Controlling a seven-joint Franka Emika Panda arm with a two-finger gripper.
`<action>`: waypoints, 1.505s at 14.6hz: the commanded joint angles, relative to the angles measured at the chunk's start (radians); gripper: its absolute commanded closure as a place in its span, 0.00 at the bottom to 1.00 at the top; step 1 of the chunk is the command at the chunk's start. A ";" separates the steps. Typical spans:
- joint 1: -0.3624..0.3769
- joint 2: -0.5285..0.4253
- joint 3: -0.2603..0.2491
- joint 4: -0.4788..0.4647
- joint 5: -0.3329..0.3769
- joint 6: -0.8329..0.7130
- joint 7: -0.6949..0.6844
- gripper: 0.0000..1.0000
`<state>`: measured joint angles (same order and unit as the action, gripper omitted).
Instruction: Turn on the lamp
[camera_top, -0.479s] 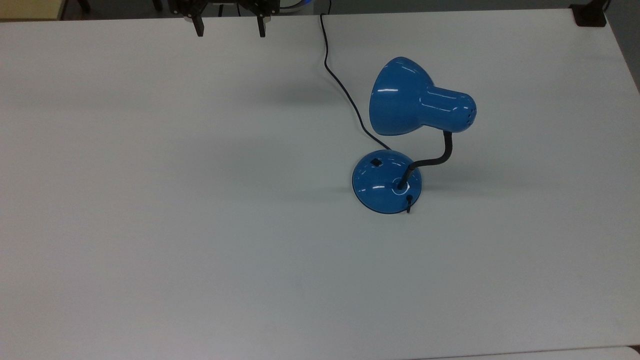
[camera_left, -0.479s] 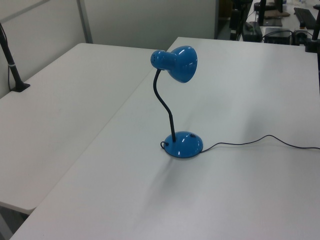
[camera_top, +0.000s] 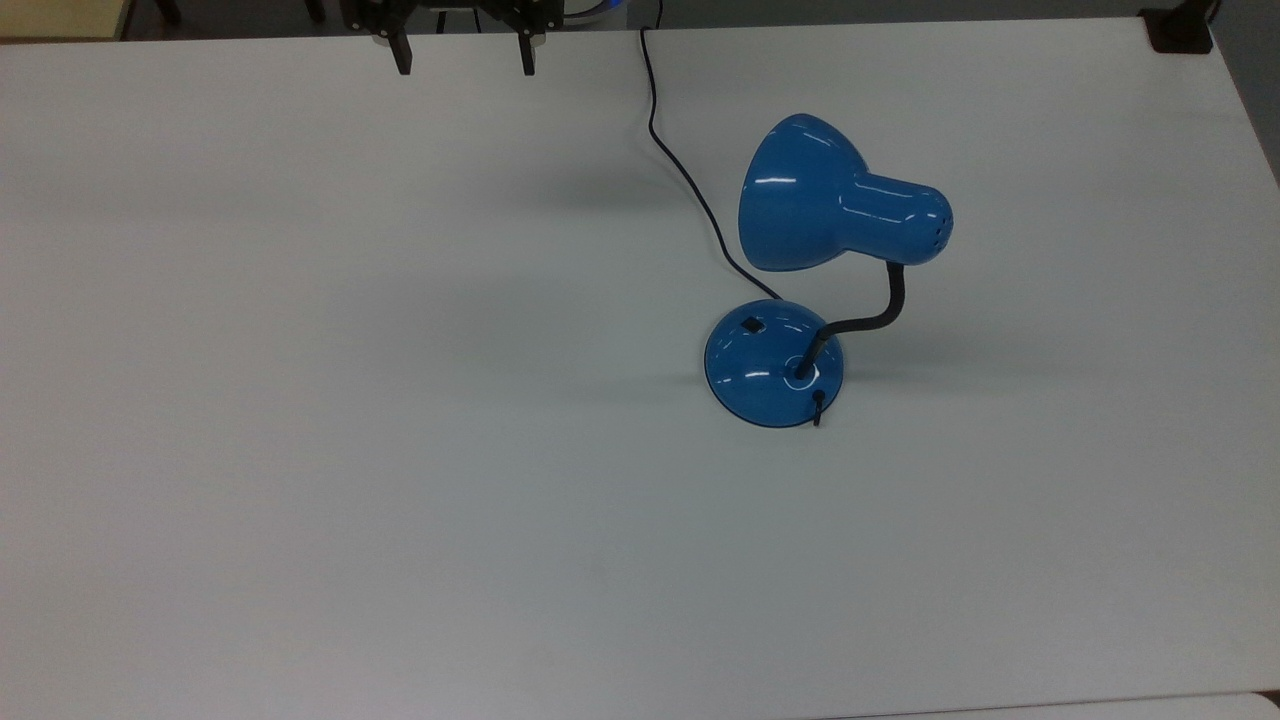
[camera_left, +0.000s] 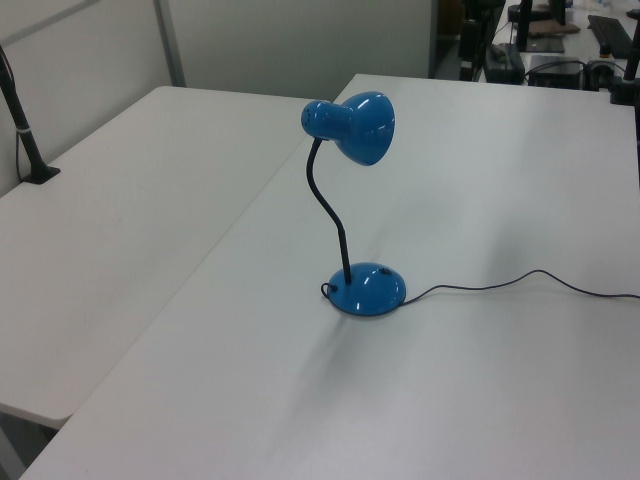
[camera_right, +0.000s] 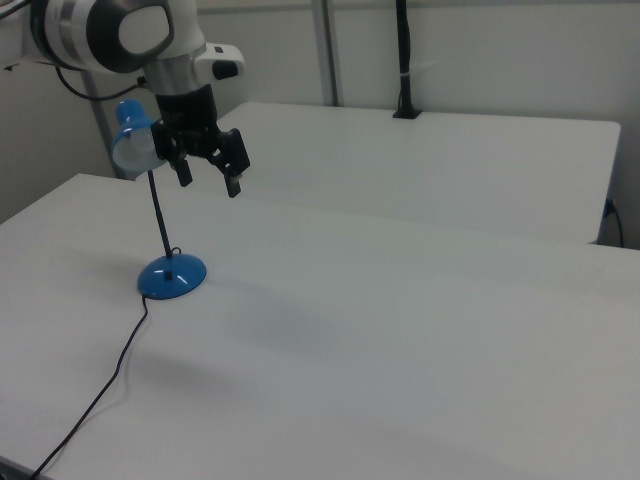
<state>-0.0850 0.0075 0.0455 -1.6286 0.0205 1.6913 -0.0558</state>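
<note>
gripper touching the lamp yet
Apart. In the top view the gripper hangs at the table's far edge, with bare tabletop between its open fingers and the lamp.

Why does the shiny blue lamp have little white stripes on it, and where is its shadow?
In the top view, the white streaks on the glossy blue desk lamp are glare from lights overhead, and a faint grey shadow lies on the white table beside the base. In the left view, the lamp casts a soft shadow towards the camera. In the right view, the open gripper looks dark.
</note>
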 joint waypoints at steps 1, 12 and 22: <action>0.007 -0.009 0.001 -0.013 -0.011 -0.001 -0.018 0.00; 0.008 -0.006 0.002 -0.054 -0.011 -0.053 -0.312 0.00; 0.074 0.086 0.053 -0.117 0.001 0.028 -0.300 0.73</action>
<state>-0.0471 0.0707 0.1024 -1.7203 0.0205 1.6655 -0.3675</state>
